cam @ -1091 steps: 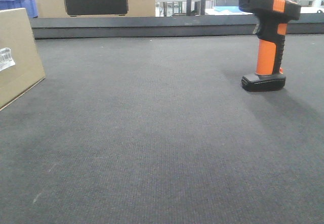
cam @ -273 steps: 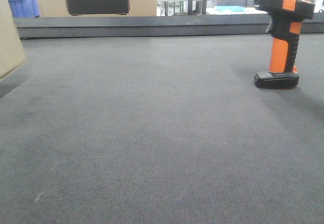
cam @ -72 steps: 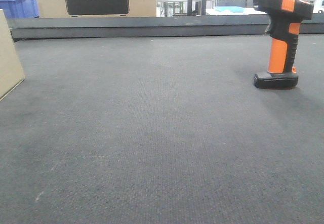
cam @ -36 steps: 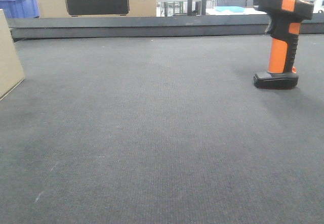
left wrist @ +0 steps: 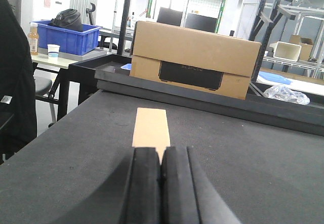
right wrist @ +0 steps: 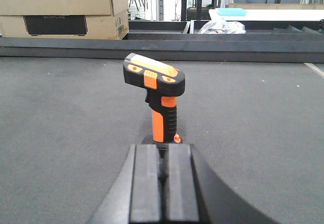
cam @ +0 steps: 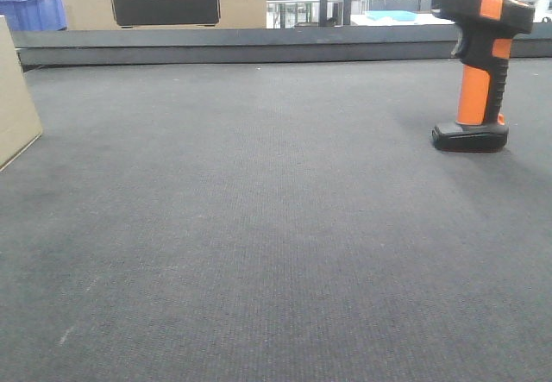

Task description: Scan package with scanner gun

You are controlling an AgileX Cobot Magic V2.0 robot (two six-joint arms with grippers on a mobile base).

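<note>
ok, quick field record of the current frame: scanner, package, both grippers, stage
scanner gun: upright on its black foot, on the mat, not held
package: only an edge shows at the front view's left border; label not visible
left gripper: fingers together, empty, pointed at the package
right gripper: fingers together, empty, well back from the scanner gun
stage: scanner gun and package set back down, nothing grasped now

scanner gun: blk/orange (orange stripe on head) | package: plain tan | mat: dk grey
</note>
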